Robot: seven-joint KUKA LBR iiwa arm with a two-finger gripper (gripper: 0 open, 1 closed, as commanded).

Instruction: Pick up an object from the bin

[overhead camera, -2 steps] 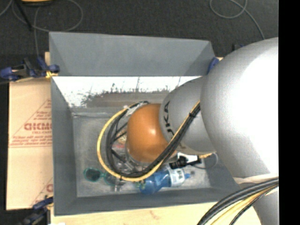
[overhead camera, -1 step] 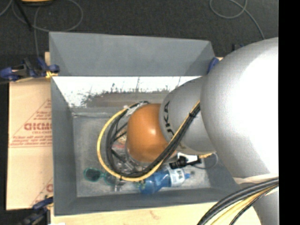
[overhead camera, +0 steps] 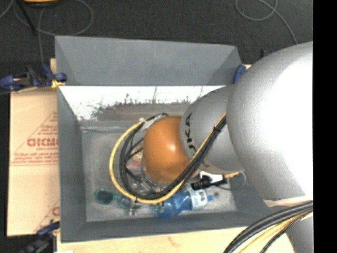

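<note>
Hand [overhead camera: 138, 187] hangs low over the bin's [overhead camera: 71, 157] middle, under the orange cover [overhead camera: 163, 149]; clenched or released, I cannot tell. Bottle [overhead camera: 184, 202] and green piece [overhead camera: 105, 196] lie nearest. Likely the reaching step; next comes closing, then lifting.

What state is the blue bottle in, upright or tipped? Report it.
Tipped: the blue bottle lies on its side on the floor of the bin, with its white label facing up.

bin [overhead camera: 71, 157]: arm's wrist cover [overhead camera: 164, 149] over its middle | 1 bottle [overhead camera: 181, 203]: on the bin floor, lying just in front of the wrist cover | 1 pen [overhead camera: 209, 182]: right of the wrist cover, just behind the bottle | 1 small rounded thing [overhead camera: 103, 196]: front-left of the wrist cover, left of the bottle
</note>
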